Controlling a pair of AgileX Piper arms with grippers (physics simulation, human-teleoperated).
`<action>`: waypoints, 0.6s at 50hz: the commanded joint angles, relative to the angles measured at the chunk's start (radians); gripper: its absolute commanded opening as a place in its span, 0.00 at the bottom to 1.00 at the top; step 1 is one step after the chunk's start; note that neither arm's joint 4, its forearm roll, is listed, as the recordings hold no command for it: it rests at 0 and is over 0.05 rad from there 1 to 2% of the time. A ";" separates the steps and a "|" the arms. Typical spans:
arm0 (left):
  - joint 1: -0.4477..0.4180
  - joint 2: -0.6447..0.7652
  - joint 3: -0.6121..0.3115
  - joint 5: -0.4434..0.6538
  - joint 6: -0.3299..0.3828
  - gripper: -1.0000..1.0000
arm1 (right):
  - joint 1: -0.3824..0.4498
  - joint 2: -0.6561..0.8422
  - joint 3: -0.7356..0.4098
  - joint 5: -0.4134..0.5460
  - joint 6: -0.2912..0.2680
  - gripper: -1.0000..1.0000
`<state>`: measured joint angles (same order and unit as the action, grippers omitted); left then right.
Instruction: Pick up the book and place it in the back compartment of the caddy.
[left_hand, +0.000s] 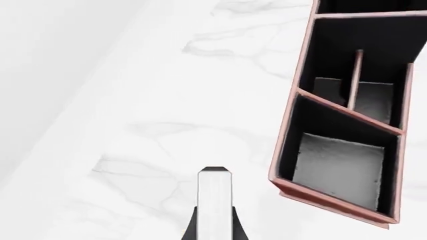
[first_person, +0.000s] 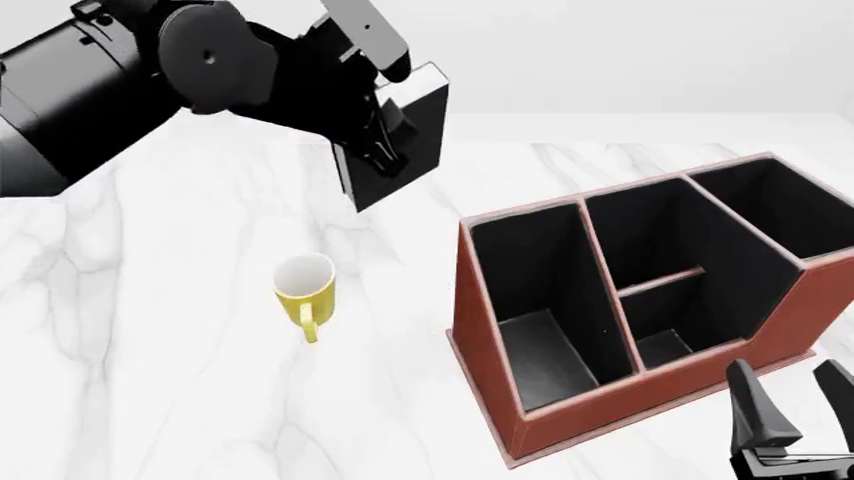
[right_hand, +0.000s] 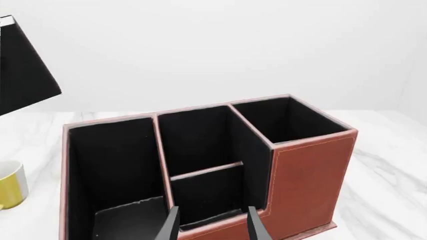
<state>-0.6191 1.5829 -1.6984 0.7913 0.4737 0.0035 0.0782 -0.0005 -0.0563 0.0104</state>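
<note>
My left gripper (first_person: 384, 118) is shut on the book (first_person: 422, 112), a small black hardcover with white page edges. It holds the book high above the table, to the left of the caddy and beyond the mug. In the left wrist view the book's white edge (left_hand: 215, 195) points down at bare marble beside the caddy (left_hand: 327, 201). The caddy (first_person: 641, 400) is a large reddish-brown box with black lining and several empty compartments, standing at the right. My right gripper (first_person: 794, 410) is open and empty, low in front of the caddy's near wall (right_hand: 307, 175). It also shows in the right wrist view (right_hand: 213, 227).
A yellow mug (first_person: 304, 290) stands upright on the white marble table (first_person: 160, 330), left of the caddy and below the held book. It also shows at the edge of the right wrist view (right_hand: 9, 187).
</note>
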 joint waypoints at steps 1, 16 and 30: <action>-0.051 0.027 -0.225 0.112 0.045 0.00 | 0.001 0.004 0.000 -0.004 0.002 1.00; -0.208 0.128 -0.483 0.175 0.023 0.00 | 0.001 -0.001 0.000 0.001 0.003 1.00; -0.329 0.209 -0.493 0.053 -0.023 0.00 | 0.001 -0.011 0.000 0.008 0.000 1.00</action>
<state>-0.8629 1.7397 -2.1374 0.9027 0.4672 0.0044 0.0748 -0.0005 -0.0542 0.0117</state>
